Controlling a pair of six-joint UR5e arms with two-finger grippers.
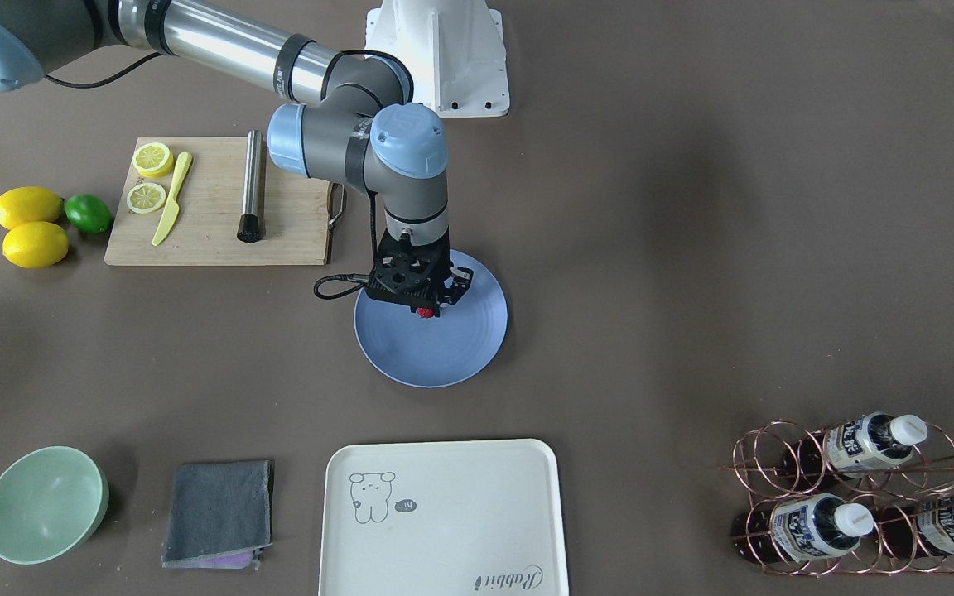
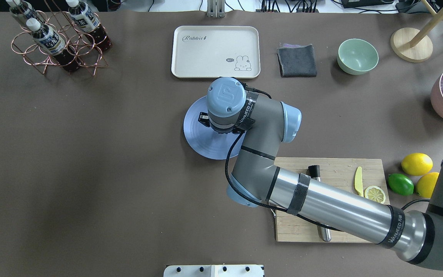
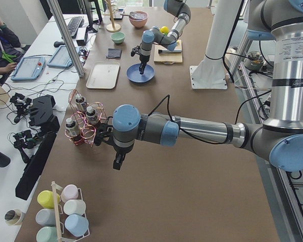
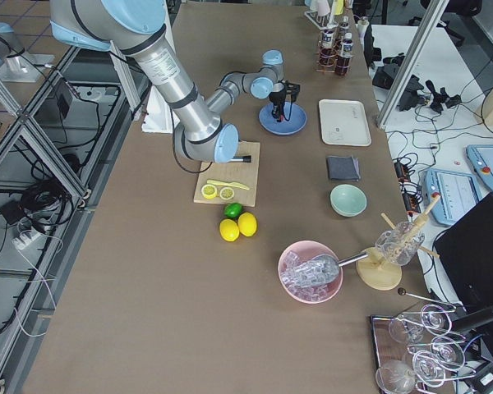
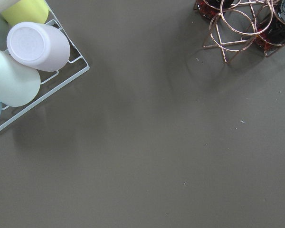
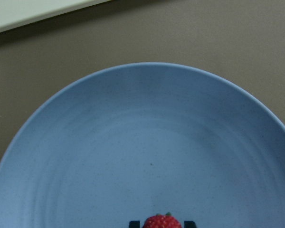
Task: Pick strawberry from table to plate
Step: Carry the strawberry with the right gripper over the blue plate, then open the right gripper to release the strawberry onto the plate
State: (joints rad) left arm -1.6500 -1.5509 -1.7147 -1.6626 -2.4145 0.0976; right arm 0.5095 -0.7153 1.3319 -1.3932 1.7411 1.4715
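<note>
The small red bumpy strawberry [image 1: 424, 313] sits between the fingertips of my right gripper [image 1: 426, 307], which is shut on it just above the periwinkle-blue plate [image 1: 444, 352]. In the right wrist view the strawberry [image 6: 161, 222] shows at the bottom edge between two black pads, over the plate [image 6: 147, 142]. From overhead the wrist hides the berry and only the plate [image 2: 196, 134] shows. My left gripper [image 3: 118, 162] hangs over the bare brown table [image 1: 651, 248] near the bottle rack; whether it is open or shut I cannot tell.
A wooden cutting board [image 1: 212, 215] with lemon slices, a yellow knife and a steel rod lies beside the plate. Lemons and a lime [image 1: 34, 225], a green bowl [image 1: 42, 505], a grey cloth [image 1: 219, 513], a cream tray [image 1: 444, 517] and a copper bottle rack [image 1: 858, 497] stand around.
</note>
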